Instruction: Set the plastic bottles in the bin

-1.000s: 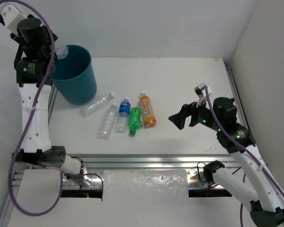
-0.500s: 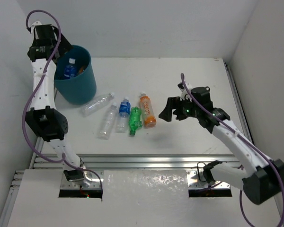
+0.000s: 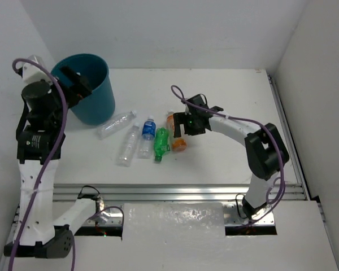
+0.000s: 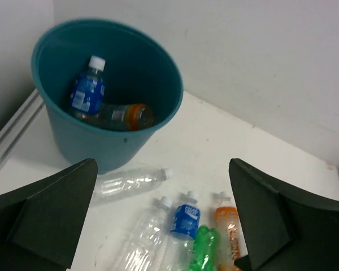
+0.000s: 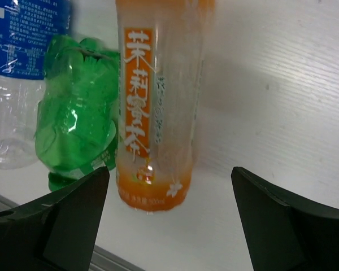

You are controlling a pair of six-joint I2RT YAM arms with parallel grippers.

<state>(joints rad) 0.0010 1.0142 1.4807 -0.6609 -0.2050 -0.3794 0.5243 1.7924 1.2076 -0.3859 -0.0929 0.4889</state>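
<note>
The teal bin (image 3: pixel 99 99) stands at the back left. Inside the bin (image 4: pixel 116 144) lie a blue-labelled bottle (image 4: pixel 87 93) and an orange one (image 4: pixel 124 116). On the table lie two clear bottles (image 3: pixel 116 124) (image 3: pixel 128 145), a blue-labelled bottle (image 3: pixel 148 135), a green bottle (image 3: pixel 160 144) and an orange bottle (image 3: pixel 179 145). My left gripper (image 3: pixel 78 86) hovers by the bin's near-left rim, open and empty (image 4: pixel 163 164). My right gripper (image 3: pixel 181 131) is low over the orange bottle (image 5: pixel 158 101), open (image 5: pixel 169 169), its fingers either side of the bottle's base with gaps showing. The green bottle (image 5: pixel 79 118) lies just left.
An aluminium rail (image 3: pixel 175 189) runs along the table's front edge, close to the bottles' bases. Another rail (image 3: pixel 282 113) lines the right side. White walls close in the back and both sides; the bin sits near the left wall.
My left gripper has opened at the bin and the arm has swung down and toward the table's front. My right gripper has travelled left from mid-table to straddle the orange bottle.
</note>
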